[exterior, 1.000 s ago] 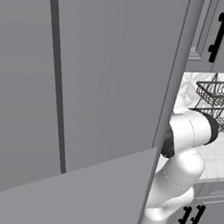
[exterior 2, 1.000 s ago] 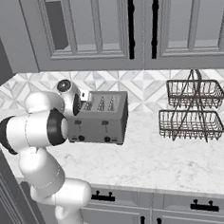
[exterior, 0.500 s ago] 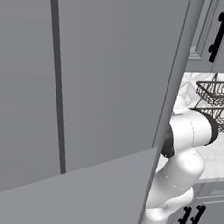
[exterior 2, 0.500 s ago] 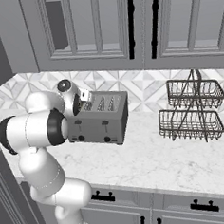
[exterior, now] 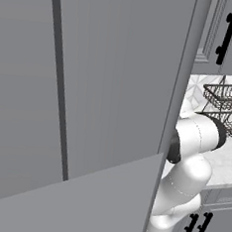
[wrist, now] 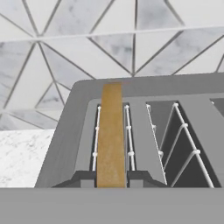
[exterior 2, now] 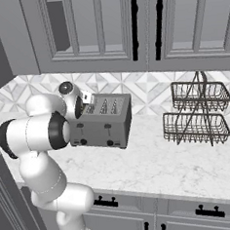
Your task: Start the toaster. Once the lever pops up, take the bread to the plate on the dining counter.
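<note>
In the left base view, you see a tall grey panel (exterior: 79, 100) standing close in front and covering most of the counter (exterior: 229, 157) behind it; past its right edge the arm (exterior: 192, 144) shows, with a wire basket (exterior: 227, 110) beyond. In the right base view, you see the upper cabinets (exterior 2: 129, 28) with black handles above a tiled backsplash (exterior 2: 144, 88). The marble counter carries the two-tier wire basket (exterior 2: 197, 113) near its back edge at the right, well apart from the toaster (exterior 2: 100, 122). The toaster stands near the back edge at the left, a matte grey box with open slots on top and small dark knobs on its front face. The arm's elbow crosses in front of the toaster's left end, and the gripper (exterior 2: 85, 98) sits just above its top left corner. The jaws are apart, one on each side of the bread. In the hand view, you look down into the slots: the bread (wrist: 110, 135), a tan-brown slice seen edge-on, stands upright in the left slot between white wire guides, its top edge well above the toaster's top.
</note>
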